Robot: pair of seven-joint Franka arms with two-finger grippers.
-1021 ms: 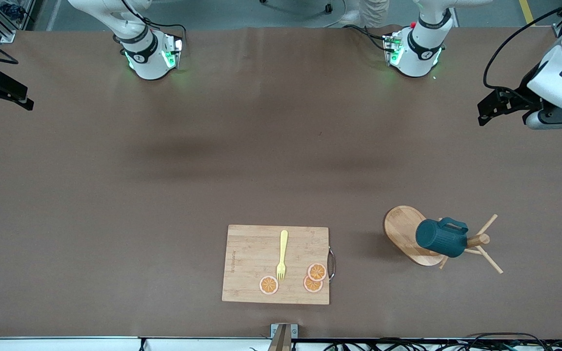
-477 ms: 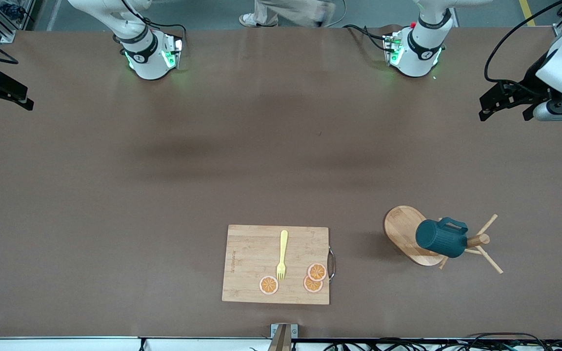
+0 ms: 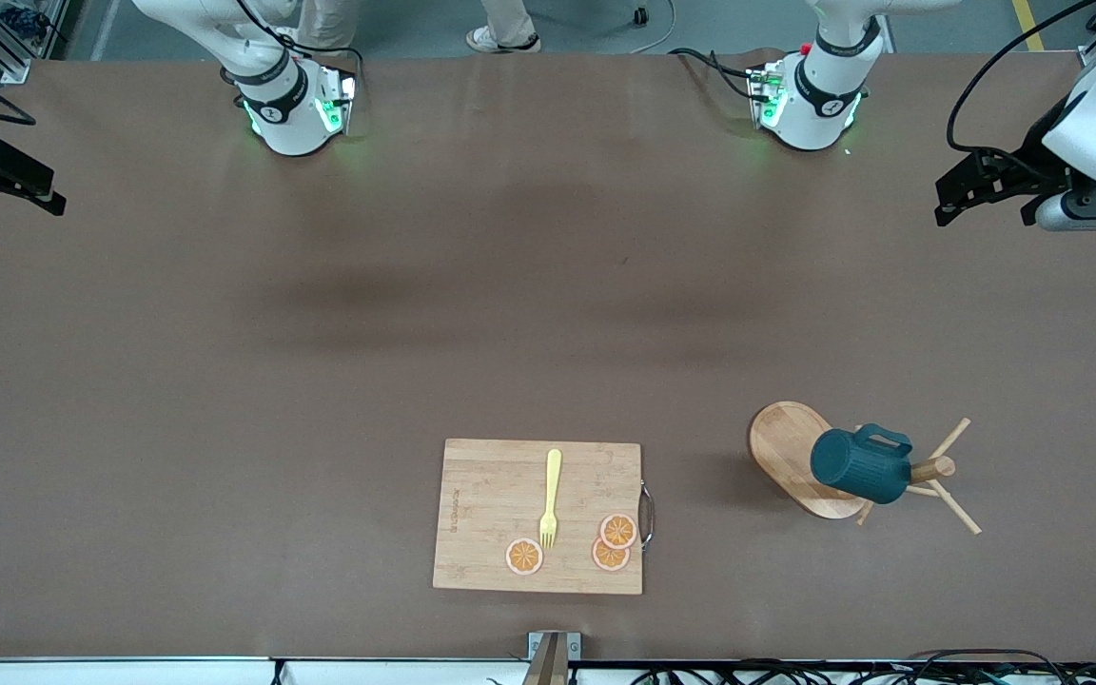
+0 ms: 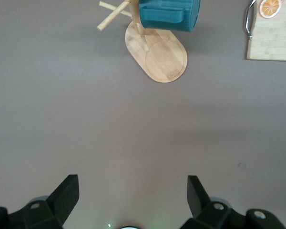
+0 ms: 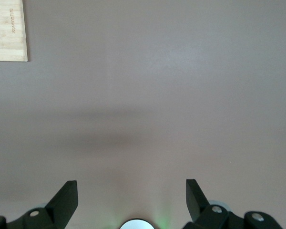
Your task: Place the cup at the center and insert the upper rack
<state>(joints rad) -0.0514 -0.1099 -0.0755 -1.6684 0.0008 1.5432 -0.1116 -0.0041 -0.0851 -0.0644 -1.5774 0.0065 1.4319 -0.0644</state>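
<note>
A: Quick update. The left hand (image 3: 950, 201), up over the table's edge at the left arm's end, has lifted a bit vs a sec ago and drifted toward the bases. Fingers wide apart, holding nothing; same in its wrist cam (image 4: 132, 198).

B: Right hand (image 3: 29, 185)?

A: Parked over the right arm's end, waiting, no change. Wrist cam (image 5: 131, 195) shows it spread open, bare.

B: Cup?

A: Teal cup (image 3: 860, 463) hangs on a peg of the wooden cup rack (image 3: 786, 447), near the front cam, toward the left arm's end. Not at center. That small shift alone doesn't tell me if the arm's heading in or pulling off.

B: Table, room?

A: Brown table (image 3: 320, 362), matte. Cutting board (image 3: 500, 495) w/ yellow fork (image 3: 550, 498) and orange slices (image 3: 617, 531). Someone's legs (image 3: 500, 24) are walking past the base end of the table.
</note>
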